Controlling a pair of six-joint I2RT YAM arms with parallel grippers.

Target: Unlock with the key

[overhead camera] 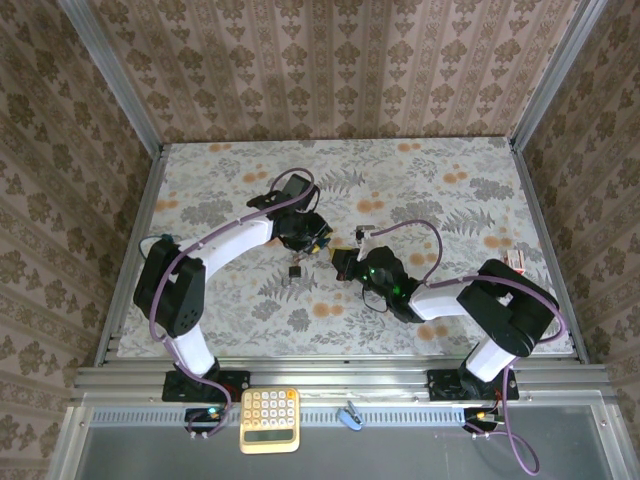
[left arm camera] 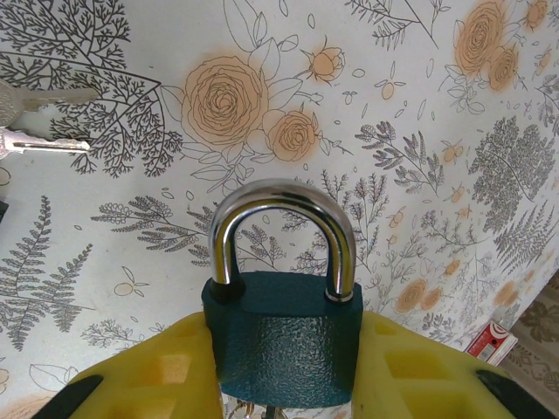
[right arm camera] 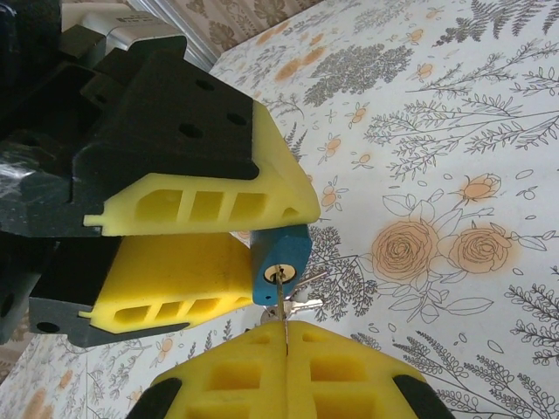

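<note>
left jaws clamp padlock [left arm camera: 284, 336], arm [overhead camera: 235, 240] arched | right jaws pinch inserted key [right arm camera: 282, 298]

The left arm [overhead camera: 235, 240] arched forward from its base and bent to the right, its gripper [overhead camera: 312, 240] clamped partway closed on a padlock [left arm camera: 284, 340]. The right arm [overhead camera: 440, 300] lay low, stretched leftward, its gripper [overhead camera: 345, 262] squeezed tight on a key [right arm camera: 280, 297], just beside the left one.

Key [right arm camera: 280, 295] in padlock [right arm camera: 281, 251] keyhole
</note>
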